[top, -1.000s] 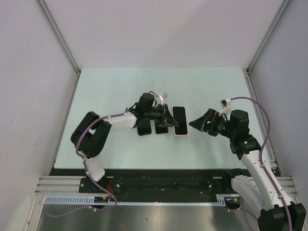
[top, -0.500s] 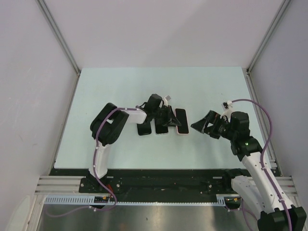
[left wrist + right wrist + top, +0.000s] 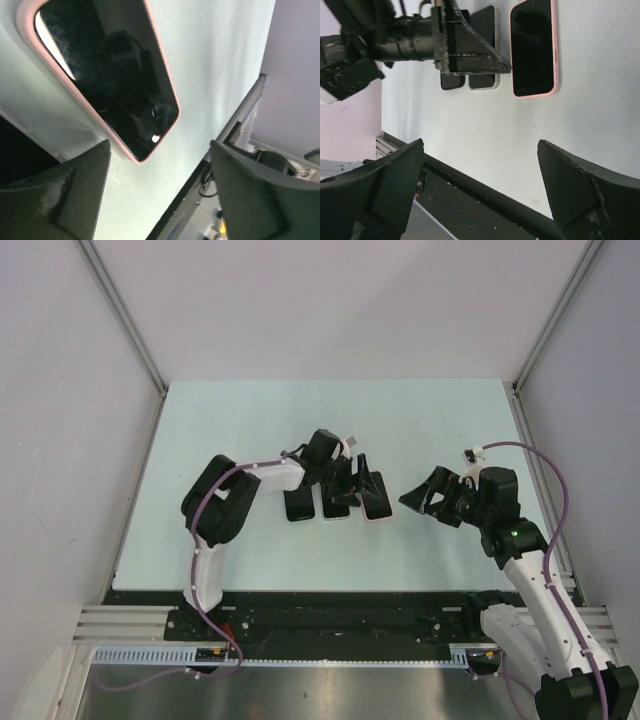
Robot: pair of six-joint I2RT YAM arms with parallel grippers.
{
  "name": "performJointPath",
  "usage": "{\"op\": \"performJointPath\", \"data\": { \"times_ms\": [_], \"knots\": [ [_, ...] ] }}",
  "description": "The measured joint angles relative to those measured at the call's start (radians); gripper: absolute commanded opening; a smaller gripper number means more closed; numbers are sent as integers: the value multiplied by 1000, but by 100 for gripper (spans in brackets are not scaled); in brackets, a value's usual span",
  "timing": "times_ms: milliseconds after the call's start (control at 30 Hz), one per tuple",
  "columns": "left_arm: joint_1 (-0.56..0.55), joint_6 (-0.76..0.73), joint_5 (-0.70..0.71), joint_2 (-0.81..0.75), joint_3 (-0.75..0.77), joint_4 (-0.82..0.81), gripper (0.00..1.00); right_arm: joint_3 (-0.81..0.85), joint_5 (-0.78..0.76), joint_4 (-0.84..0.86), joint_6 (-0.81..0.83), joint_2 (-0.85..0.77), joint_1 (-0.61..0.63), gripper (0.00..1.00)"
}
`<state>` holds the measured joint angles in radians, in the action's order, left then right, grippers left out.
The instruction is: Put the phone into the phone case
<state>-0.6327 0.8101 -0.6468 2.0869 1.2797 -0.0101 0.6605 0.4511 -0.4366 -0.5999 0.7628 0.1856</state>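
Observation:
A dark-screened phone sits inside a pink phone case [image 3: 378, 508] [image 3: 105, 75] [image 3: 534, 47], flat on the table. My left gripper [image 3: 358, 483] [image 3: 160, 190] hovers just over its left edge, open, with nothing between the fingers [image 3: 60, 195]. To the left lie a silver-edged phone [image 3: 335, 508] [image 3: 484, 80] and a black slab [image 3: 298, 506] [image 3: 452, 82], both partly covered by the left gripper [image 3: 470, 50]. To the right of the pink case, my right gripper [image 3: 425, 495] [image 3: 480, 185] is open and empty above bare table.
The pale table [image 3: 250, 430] is bounded by a black front edge [image 3: 485, 200] and metal frame posts [image 3: 540, 350] at the corners. Grey walls close in both sides. A cable loops over the right arm [image 3: 545, 490].
The left gripper has opened over the pink-cased phone, which now lies slightly tilted and a touch nearer. The left arm's elbow has swung inward. The right arm has barely moved.

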Motion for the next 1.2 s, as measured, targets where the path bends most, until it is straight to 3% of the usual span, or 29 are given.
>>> {"op": "performJointPath", "data": {
  "times_ms": [67, 267, 600, 967, 1200],
  "knots": [
    [0, -35, 19, -36, 19, 68, 100, 1, -3, -3, 0, 0, 0, 100],
    [0, -135, 118, -192, 83, 233, 100, 3, -18, -6, -1, 3, 0, 100],
    [0, -286, 236, -516, 66, 386, 100, 50, 2, 34, -3, 35, 0, 100],
    [0, -349, 293, -991, -225, 327, 100, 70, 36, 132, -51, 41, -3, 100],
    [0, -359, 348, -1121, -332, 309, 100, 70, 37, 177, -74, 35, -5, 100]
  ]
}}
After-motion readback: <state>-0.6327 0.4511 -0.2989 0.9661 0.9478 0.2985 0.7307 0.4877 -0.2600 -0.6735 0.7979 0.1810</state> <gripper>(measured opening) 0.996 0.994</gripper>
